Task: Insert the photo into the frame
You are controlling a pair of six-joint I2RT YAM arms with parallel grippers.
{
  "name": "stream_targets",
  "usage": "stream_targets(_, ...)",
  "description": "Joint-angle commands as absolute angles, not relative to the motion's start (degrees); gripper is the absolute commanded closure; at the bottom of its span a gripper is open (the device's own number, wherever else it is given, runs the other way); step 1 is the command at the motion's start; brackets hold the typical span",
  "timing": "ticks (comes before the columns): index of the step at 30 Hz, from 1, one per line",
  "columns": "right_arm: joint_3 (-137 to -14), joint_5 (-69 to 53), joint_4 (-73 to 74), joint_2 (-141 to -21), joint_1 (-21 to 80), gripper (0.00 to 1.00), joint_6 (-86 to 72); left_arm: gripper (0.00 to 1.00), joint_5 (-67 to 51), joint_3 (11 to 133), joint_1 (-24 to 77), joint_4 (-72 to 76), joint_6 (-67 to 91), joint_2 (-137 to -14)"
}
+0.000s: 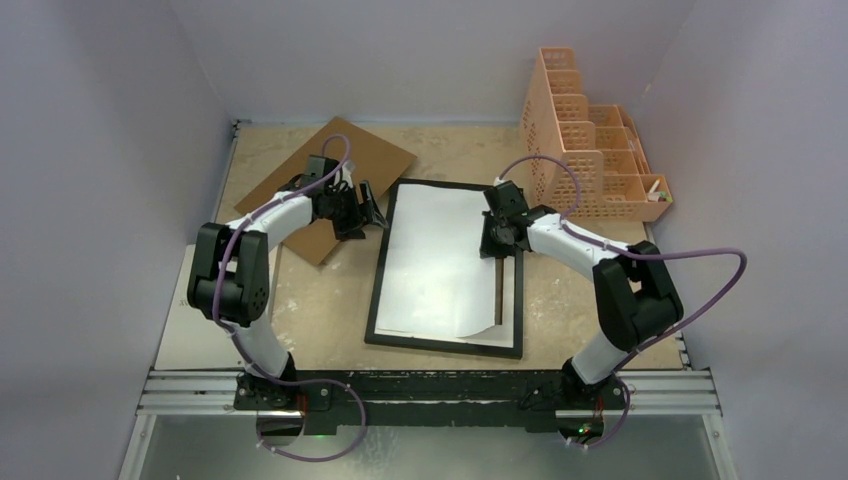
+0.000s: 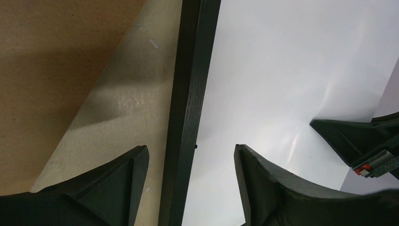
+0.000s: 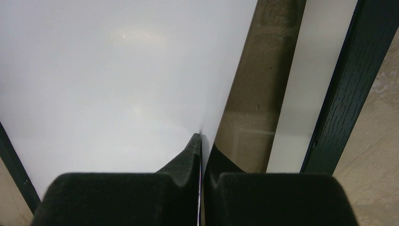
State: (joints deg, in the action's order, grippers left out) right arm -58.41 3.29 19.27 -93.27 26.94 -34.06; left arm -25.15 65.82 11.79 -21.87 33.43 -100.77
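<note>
closest to the lens in the right wrist view, the right gripper (image 3: pixel 203 141) has its two dark fingers (image 3: pixel 186 157) pressed almost together on the right edge of the photo (image 3: pixel 108 80). the thin sheet runs straight into the slit between them. the photo lies white side up inside the frame (image 3: pixel 346 89), set toward the left rail. a strip of bare glass (image 3: pixel 244 108) shows between its right edge and the right rail. from above, its near right corner curls up a little.

the left gripper (image 2: pixel 190 148) stands wide apart and holds nothing. its fingers (image 2: pixel 120 183) straddle the frame's left rail, one over the table (image 2: pixel 108 117), the other over the white sheet. whether they touch the rail i cannot tell.

the right arm (image 1: pixel 575 240) bends at a raised elbow on the right and reaches inward to the far half of the photo's right edge. the left arm (image 1: pixel 285 215) folds at its elbow on the left, its forearm crossing above the brown backing board (image 1: pixel 375 155) toward the frame's far left corner. a peach mesh organizer (image 1: pixel 590 140) stands at the far right of the table.
</note>
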Motion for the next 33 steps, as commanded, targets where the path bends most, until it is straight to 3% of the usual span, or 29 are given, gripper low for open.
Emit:
stream_targets(1, -59.36, 4.2, 18.88, -91.3, 26.92, 0.83, -35.11, 0.31, -25.17, 65.74, 12.13, -20.05, 33.3, -101.02)
stream_targets(8, -59.3, 7.74, 21.03, -90.7, 26.89, 0.5, -34.53, 0.31, -24.05, 66.84, 12.17, -21.04, 32.48, -101.34)
stream_targets(15, -58.93, 13.66, 25.88, -88.59, 26.89, 0.26, -32.43, 0.31, -22.89, 67.79, 12.13, -22.22, 31.6, -101.52)
stream_targets(25, -59.28, 22.49, 29.9, -85.65, 26.9, 0.25, -35.87, 0.3, -24.27, 67.86, 12.13, -21.82, 31.51, -102.73)
stream_targets(33, -63.37, 15.67, 21.02, -83.63, 26.96, 0.25, -32.35, 0.3, -18.05, 73.06, 12.13, -26.67, 27.91, -100.84)
